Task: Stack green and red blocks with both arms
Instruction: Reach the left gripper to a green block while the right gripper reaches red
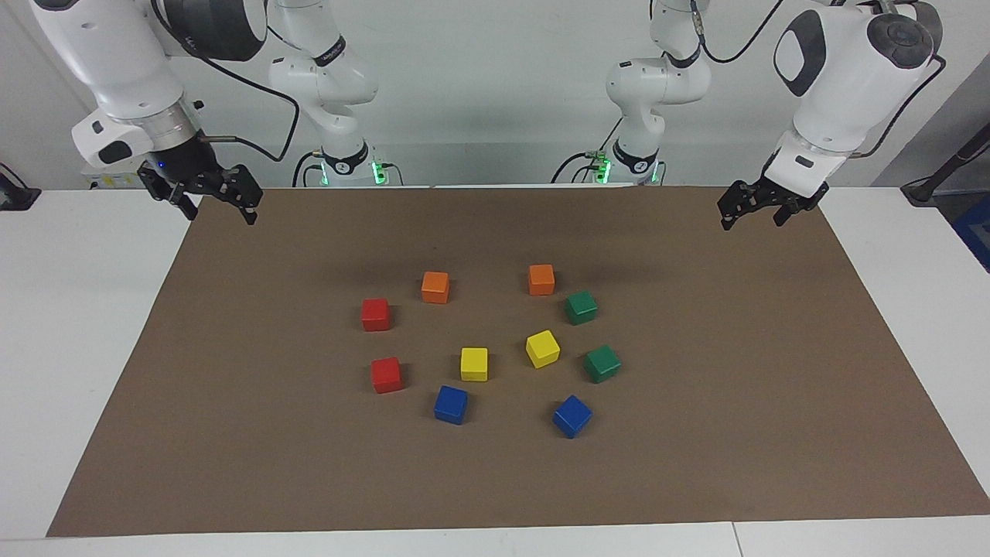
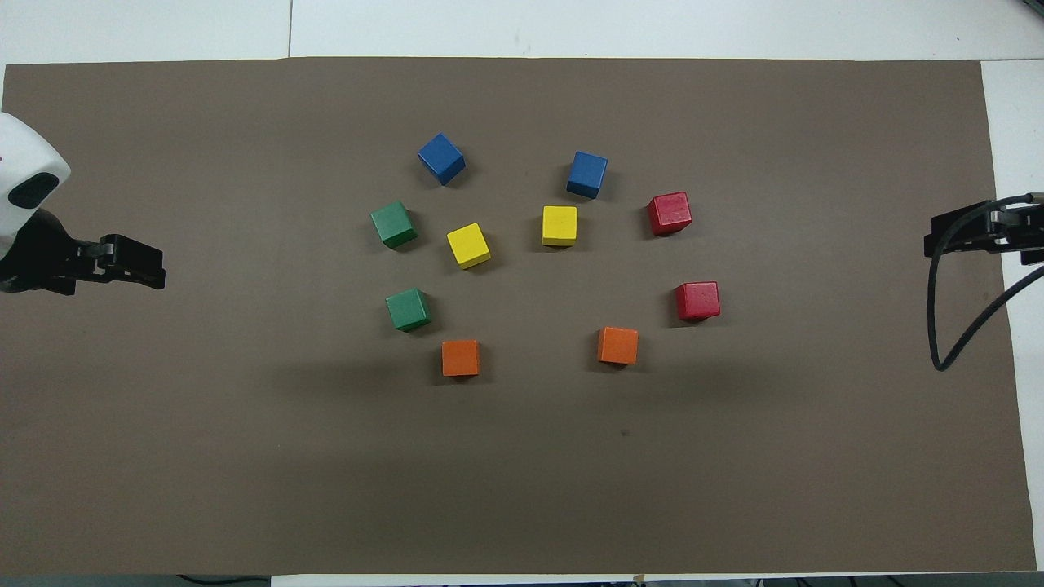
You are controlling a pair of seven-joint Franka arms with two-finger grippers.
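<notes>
Ten cubes are seen loose on the brown mat [image 1: 232, 433], none stacked, none touching.

Left gripper [image 1: 754, 210]: held in the air over the mat's edge at its own arm's end of the table; fingers are spread apart, nothing between them. Well apart from it, toward the table's middle, the two green blocks are found: one [image 1: 580, 307] nearer the robots, the other [image 1: 602, 363] farther out.

Right gripper [image 1: 216, 198]: raised over the mat's edge at its own end; fingers likewise parted and empty. The two red blocks are set well clear of it toward the middle: one [image 1: 376, 314] nearer the robots, the other [image 1: 386, 374] farther.

Between the green and red pairs, two orange cubes [image 1: 435, 287], two yellow cubes [image 1: 474, 363] and two blue cubes [image 1: 451, 404] are noted.
</notes>
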